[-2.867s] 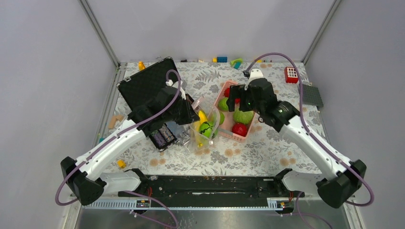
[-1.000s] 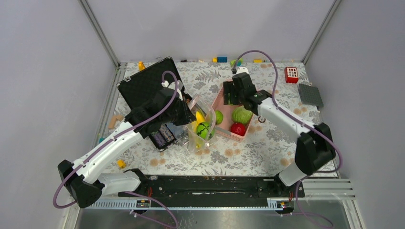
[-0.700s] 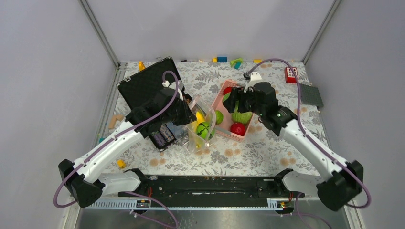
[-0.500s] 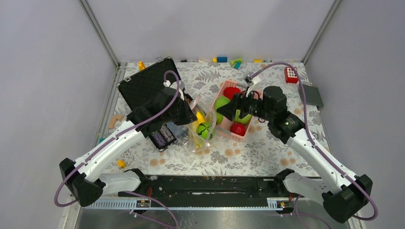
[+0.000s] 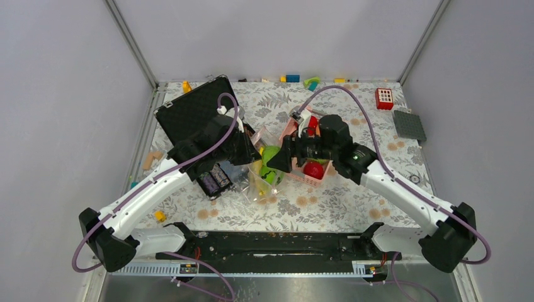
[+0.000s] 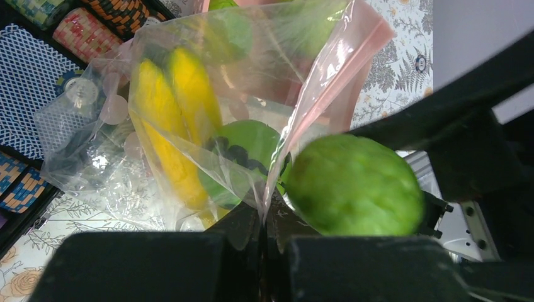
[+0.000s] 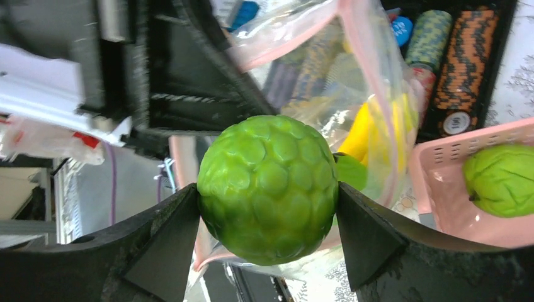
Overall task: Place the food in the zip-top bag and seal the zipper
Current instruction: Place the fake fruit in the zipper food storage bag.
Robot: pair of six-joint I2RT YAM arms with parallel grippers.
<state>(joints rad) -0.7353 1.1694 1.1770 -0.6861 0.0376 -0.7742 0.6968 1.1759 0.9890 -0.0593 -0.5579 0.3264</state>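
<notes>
- Your left gripper (image 6: pixel 264 234) is pinched fully closed on one thing: the mouth edge of the single zip-top bag (image 6: pixel 94 145), which it holds up off the table.
- The bag stands between the black case (image 5: pixel 192 113) of poker chips (image 7: pixel 466 60) and the pink basket (image 7: pixel 441 148). Its mouth gapes, and the zipper (image 6: pixel 327 82) strip is unsealed.
- You can count three pieces of food inside the bag: two bananas (image 6: pixel 179 94) and one green round fruit (image 6: pixel 245 141) with dark markings, lying against each other near the bottom.
- Your right gripper (image 7: pixel 267 195) has its jaws spread wide around one bumpy green fruit (image 6: pixel 356 185), one finger on each side.
- That fruit hangs right at the bag's mouth, just beside the pinched edge and above the three pieces inside. You cannot tell whether it has crossed the rim.
- In the basket you can count two red fruits (image 5: pixel 313 168) and two green ones. The right arm hides part of the basket.
</notes>
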